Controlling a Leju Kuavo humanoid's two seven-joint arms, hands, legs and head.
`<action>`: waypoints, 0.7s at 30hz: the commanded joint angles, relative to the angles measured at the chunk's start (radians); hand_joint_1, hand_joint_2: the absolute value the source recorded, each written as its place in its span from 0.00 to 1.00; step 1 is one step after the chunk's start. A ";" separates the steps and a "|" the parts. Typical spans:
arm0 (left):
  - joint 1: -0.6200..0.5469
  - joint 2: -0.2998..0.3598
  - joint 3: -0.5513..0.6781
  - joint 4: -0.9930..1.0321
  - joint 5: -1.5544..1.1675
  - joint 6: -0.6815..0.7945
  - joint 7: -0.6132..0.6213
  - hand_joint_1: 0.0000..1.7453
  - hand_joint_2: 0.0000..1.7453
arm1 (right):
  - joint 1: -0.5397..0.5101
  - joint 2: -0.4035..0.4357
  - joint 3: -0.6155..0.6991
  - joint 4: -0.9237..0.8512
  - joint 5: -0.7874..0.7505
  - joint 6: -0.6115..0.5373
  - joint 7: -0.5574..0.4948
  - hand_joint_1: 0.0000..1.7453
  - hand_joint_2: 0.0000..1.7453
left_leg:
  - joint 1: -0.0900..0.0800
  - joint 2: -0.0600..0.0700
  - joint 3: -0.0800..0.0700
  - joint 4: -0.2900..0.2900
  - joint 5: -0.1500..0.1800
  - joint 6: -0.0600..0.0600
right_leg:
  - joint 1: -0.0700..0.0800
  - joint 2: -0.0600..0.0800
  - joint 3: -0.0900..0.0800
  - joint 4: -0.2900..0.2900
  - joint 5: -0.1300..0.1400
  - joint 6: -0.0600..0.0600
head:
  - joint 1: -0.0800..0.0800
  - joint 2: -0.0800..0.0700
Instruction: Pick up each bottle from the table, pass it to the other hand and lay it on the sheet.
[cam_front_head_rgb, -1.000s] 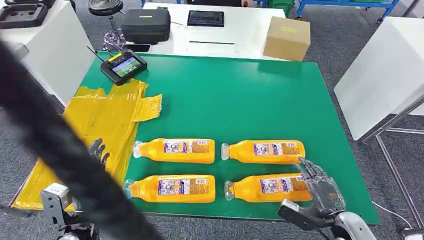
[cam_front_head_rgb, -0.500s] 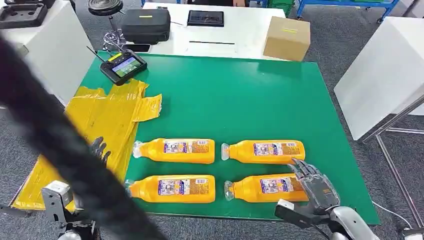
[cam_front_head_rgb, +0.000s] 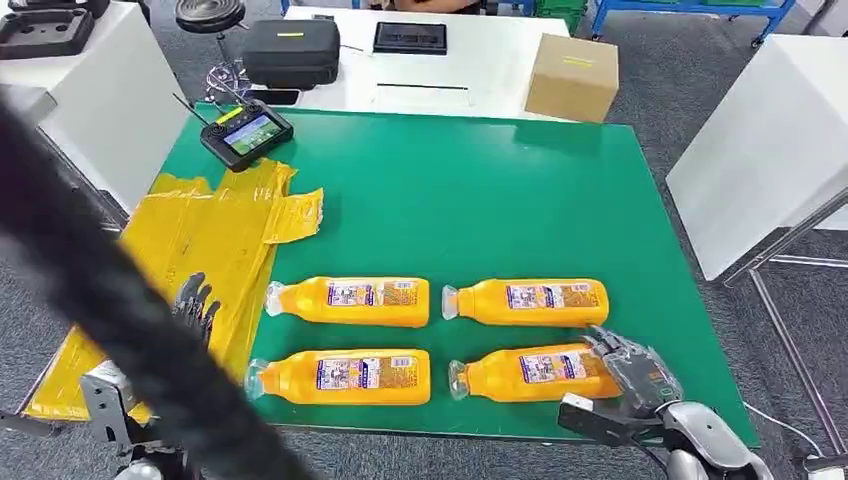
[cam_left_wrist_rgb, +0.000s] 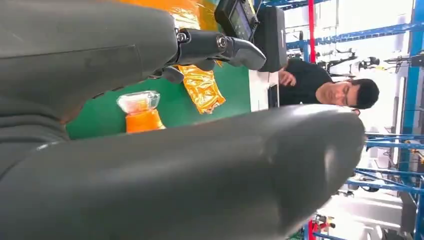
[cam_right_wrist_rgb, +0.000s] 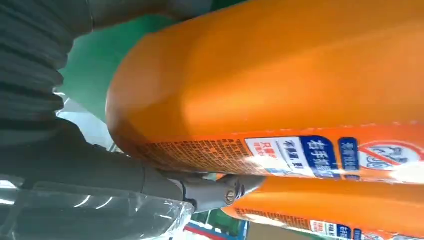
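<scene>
Four orange bottles lie on the green table (cam_front_head_rgb: 480, 200) with their caps to the left: far left (cam_front_head_rgb: 350, 301), far right (cam_front_head_rgb: 528, 302), near left (cam_front_head_rgb: 345, 376), near right (cam_front_head_rgb: 525, 374). My right hand (cam_front_head_rgb: 635, 372) wraps the base end of the near right bottle (cam_right_wrist_rgb: 280, 85), fingers over it and the thumb (cam_right_wrist_rgb: 210, 192) under it; the bottle still lies on the table. The crumpled yellow sheet (cam_front_head_rgb: 200, 240) covers the table's left side. My left hand (cam_front_head_rgb: 195, 303) hovers high over the sheet, fingers apart and empty, with a bottle cap (cam_left_wrist_rgb: 139, 102) ahead of it.
A handheld controller (cam_front_head_rgb: 246, 132) sits at the table's far left corner. Behind it are a black case (cam_front_head_rgb: 291, 50), a tablet (cam_front_head_rgb: 410, 37) and a cardboard box (cam_front_head_rgb: 572, 76) on a white table. A blurred black band (cam_front_head_rgb: 100, 290) crosses the left foreground. A person (cam_left_wrist_rgb: 320, 85) sits beyond the table.
My right hand has dropped onto the near right bottle's base and curled its fingers round it; that end of the bottle has shifted slightly. The left hand has barely moved.
</scene>
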 joint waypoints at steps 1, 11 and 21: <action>-0.024 0.004 0.010 0.037 0.000 -0.003 0.010 0.00 0.00 | -0.066 0.021 0.088 0.177 -0.004 0.015 0.006 1.00 1.00 | 0.002 0.002 0.004 -0.003 0.000 -0.007 | 0.001 0.001 0.004 -0.003 0.002 -0.003 | 0.000 0.000; -0.028 -0.002 0.019 0.023 -0.004 -0.010 0.021 0.00 0.00 | -0.085 0.034 0.122 0.136 -0.039 -0.023 0.000 1.00 1.00 | 0.002 0.007 0.005 -0.002 0.001 -0.004 | 0.001 0.004 0.003 -0.003 0.004 -0.006 | 0.000 0.000; -0.031 -0.007 0.030 0.045 -0.004 -0.021 0.026 0.00 0.00 | 0.021 0.054 0.013 -0.172 -0.391 0.089 -0.164 1.00 1.00 | 0.001 0.005 0.004 -0.003 0.002 -0.005 | 0.000 0.003 0.012 -0.001 0.004 -0.004 | 0.000 0.000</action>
